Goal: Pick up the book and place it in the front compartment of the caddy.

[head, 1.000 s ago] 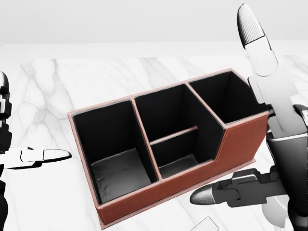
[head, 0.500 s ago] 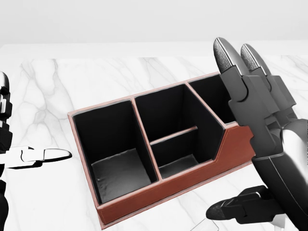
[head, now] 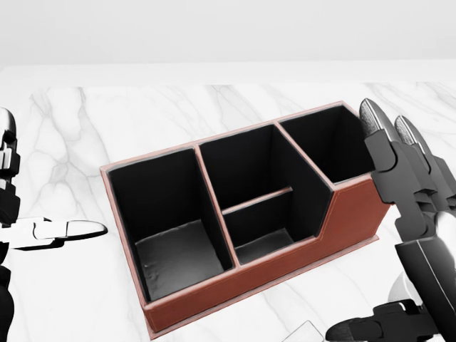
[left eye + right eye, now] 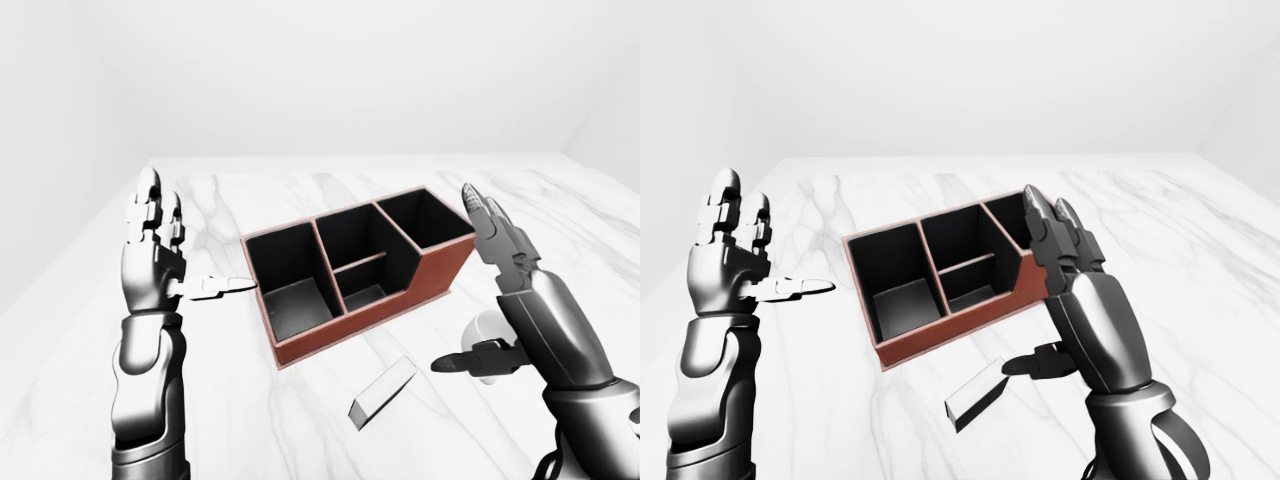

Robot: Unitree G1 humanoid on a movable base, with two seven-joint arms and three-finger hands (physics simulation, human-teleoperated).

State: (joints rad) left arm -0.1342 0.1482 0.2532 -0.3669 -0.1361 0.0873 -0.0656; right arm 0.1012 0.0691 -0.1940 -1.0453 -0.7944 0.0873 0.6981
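The book (image 4: 382, 391) is seen lying flat on the marble table (image 4: 600, 250), near the caddy (image 4: 355, 270). Both the left hand (image 4: 155, 255) and the right hand (image 4: 505, 290) are held with fingers straight and thumb out, grasping nothing.

the desk (image 4: 300, 420) is white marble with thin grey veins running across it. the caddy (image 4: 440, 275) has reddish-brown outer walls with a paler pinkish edge along the rims, and its compartments are black inside, the floors showing a dull grey sheen. the book (image 4: 382, 391) near the desk's bottom edge is white on its broad face with a dark grey end. the left hand (image 4: 155, 255) and right hand (image 4: 500, 290) are glossy dark grey to black metal with silver-white highlights, the fingertips finely ribbed. the wall beyond the desk is plain pale grey.
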